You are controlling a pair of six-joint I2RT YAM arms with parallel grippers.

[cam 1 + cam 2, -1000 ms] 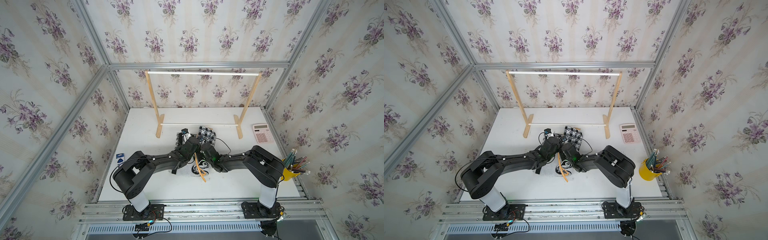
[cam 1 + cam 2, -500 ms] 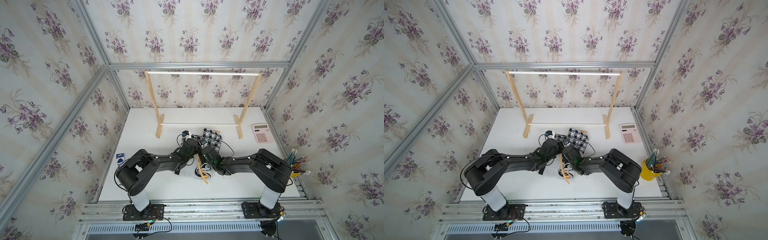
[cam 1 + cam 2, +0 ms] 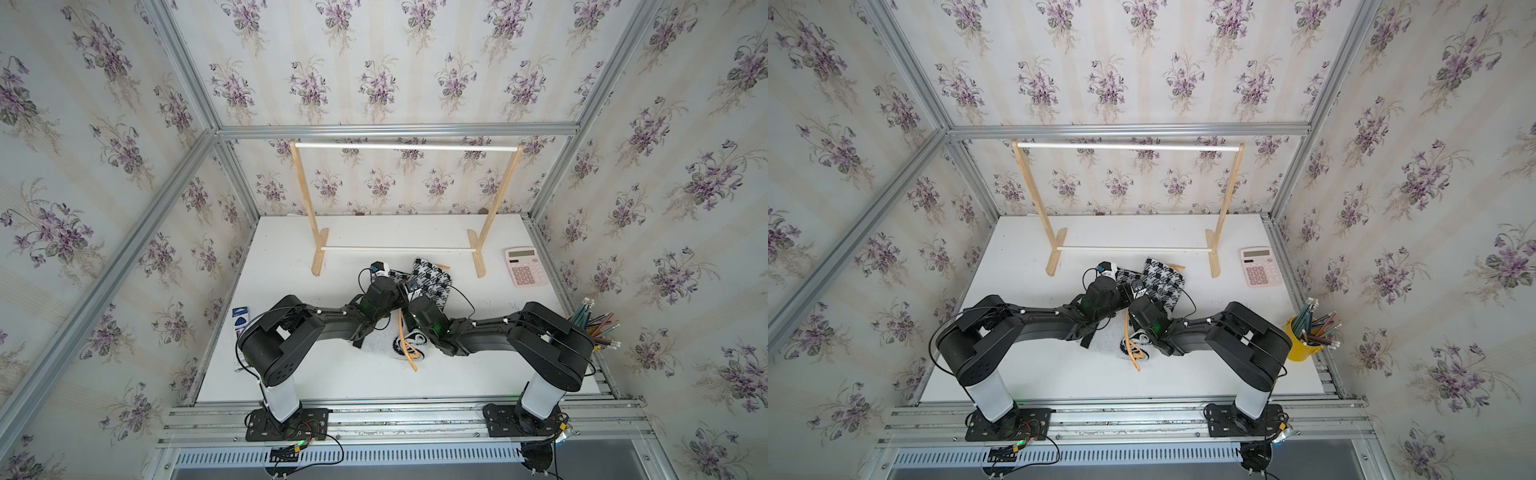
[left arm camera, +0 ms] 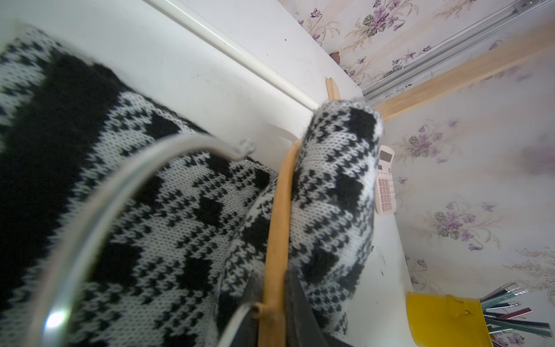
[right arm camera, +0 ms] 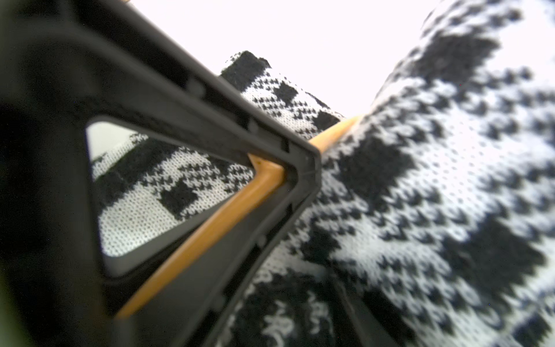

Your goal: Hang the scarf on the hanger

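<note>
Here, near the middle of both top views, the scarf (image 3: 430, 282) lies draped across the hanger (image 3: 406, 345) on the white counter (image 3: 357, 382), in front of the wooden rack (image 3: 316, 249). The left gripper (image 4: 271, 312) is closed on the hanger's wooden bar beside the hook, at the bottom of its wrist view. The right gripper (image 5: 303, 180) sits against bar and cloth; whether it grips cannot be told. A pink calculator (image 3: 525, 266) lies at right.
</note>
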